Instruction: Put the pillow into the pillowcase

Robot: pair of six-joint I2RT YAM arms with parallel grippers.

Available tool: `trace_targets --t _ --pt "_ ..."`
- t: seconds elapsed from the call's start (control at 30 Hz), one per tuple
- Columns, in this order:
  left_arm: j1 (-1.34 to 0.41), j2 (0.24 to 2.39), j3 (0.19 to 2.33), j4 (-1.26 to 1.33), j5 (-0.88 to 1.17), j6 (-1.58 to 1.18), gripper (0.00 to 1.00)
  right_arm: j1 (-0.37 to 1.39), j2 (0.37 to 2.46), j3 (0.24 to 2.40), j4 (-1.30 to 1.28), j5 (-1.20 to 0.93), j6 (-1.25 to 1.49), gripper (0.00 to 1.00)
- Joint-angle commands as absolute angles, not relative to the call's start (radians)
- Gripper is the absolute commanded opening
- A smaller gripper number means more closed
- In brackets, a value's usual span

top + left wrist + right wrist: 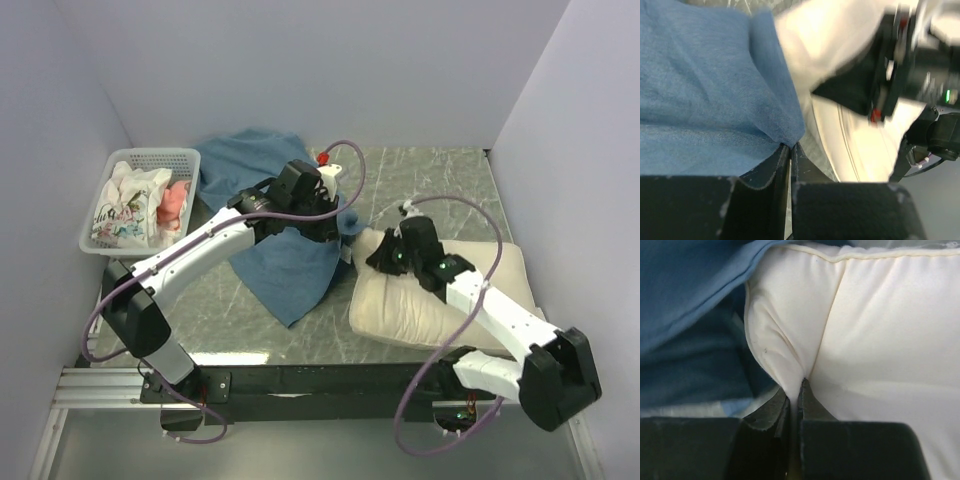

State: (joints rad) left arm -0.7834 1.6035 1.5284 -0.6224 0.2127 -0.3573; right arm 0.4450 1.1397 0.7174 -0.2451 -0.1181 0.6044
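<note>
The muted-blue pillowcase (285, 265) lies crumpled across the middle of the table. My left gripper (338, 237) is at its right edge, shut on a pinch of the blue fabric (715, 90); the jaws (791, 146) meet on the hem. The cream pillow (440, 300) lies flat at the right, plain face up. My right gripper (373, 258) is shut on the pillow's back-left corner, where a fold of cream cloth (785, 340) runs between the closed fingers (796, 388). The pillowcase (685, 295) sits just left of that corner. The two grippers are close together.
A white plastic basket (112, 185) holding white floral and pink cloths stands at the back left. Pale walls close in the left, back and right sides. The pillow stops just short of the table's front edge. The right arm's wrist (920, 65) fills the left wrist view's upper right.
</note>
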Motion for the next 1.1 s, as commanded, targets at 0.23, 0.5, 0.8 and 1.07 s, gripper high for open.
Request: trace_targets --t 0.23,0.5,0.8,1.07 --pt "-0.788 1.723 1.701 -0.630 0.270 -0.371 0.10 0.644 0.824 0.492 -0.241 -0.124 0.718 0.00" --pt "-0.790 1.709 1.684 -0.607 0.290 -0.384 0.10 0.775 0.920 0.566 -0.219 -0.040 0.749 0.00" --pt "-0.792 1.605 1.580 -0.609 0.327 -0.362 0.10 0.602 1.164 0.753 -0.164 -0.150 0.677 0.00" --pt "-0.801 1.537 1.508 -0.600 0.402 -0.331 0.10 0.621 1.297 0.842 -0.113 -0.171 0.651 0.00"
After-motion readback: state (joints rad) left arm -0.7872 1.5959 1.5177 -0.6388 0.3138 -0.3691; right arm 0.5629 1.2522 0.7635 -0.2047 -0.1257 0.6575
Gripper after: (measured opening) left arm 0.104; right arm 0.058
